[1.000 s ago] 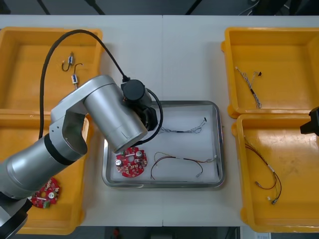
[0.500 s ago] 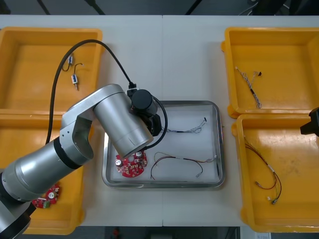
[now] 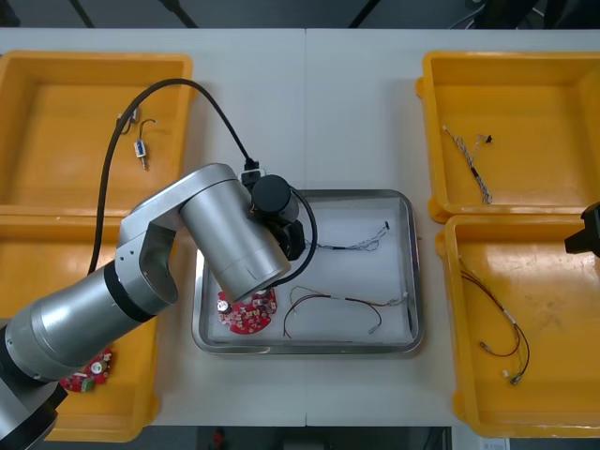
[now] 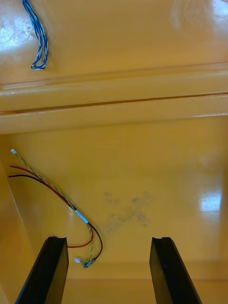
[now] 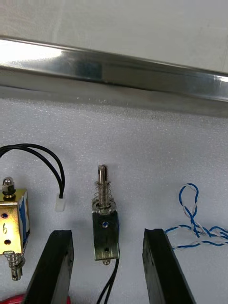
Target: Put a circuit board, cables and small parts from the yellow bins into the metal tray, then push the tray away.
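A light table [image 3: 309,103] is seen from steeply above, with a seam down its middle and a dark floor [image 3: 234,11] beyond its far edge. Two yellow bins [image 3: 525,94] stand at each side.

The silver left arm [image 3: 225,234] reaches in from the near left corner to the metal tray [image 3: 412,281]. The tray lies between the bins, white inside, with its long axis running side to side.

A round red circuit board [image 3: 248,317] lies in the tray's near left corner, partly under the arm. A blue and white cable [image 3: 354,246] stretches side to side in the tray's far half. A red and yellow cable [image 3: 342,302] does the same in the near half.

The left gripper [image 5: 108,232] is low over the tray's lining with its fingers spread. A small metal part [image 5: 104,223] lies between them, touching neither. Its long axis runs along the fingers, and its spring pin points away from the gripper toward the tray's shiny rim. A black lead trails back from its other end. A second metal part [image 5: 12,228] with a looped black lead lies just outside one finger.

The right gripper [image 4: 108,240] waits at the table's right edge over the near right bin. Its fingers are wide apart and hold nothing, above a bin cable [image 4: 71,209] of red, black and yellow strands.
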